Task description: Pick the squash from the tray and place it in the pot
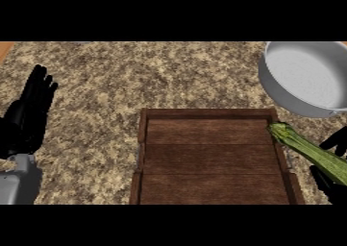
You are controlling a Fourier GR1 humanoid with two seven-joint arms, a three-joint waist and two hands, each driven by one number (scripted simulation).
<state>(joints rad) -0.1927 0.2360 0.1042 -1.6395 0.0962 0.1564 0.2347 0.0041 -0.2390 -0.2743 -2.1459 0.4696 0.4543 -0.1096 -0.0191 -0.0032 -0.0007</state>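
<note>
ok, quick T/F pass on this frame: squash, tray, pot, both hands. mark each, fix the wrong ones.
1. The right hand is curled round the green squash. True.
2. The squash lies in the middle of the wooden tray. False: it is at the tray's right rim, crossing it at a slant, held by the hand.
3. The grey pot already holds the squash. False: no squash shows inside it.
4. The left hand is open, fingers up, at the view's left, holding nothing. True.
5. The pot stands left of the tray. False: it is at the upper right, beyond the tray's far right corner.
</note>
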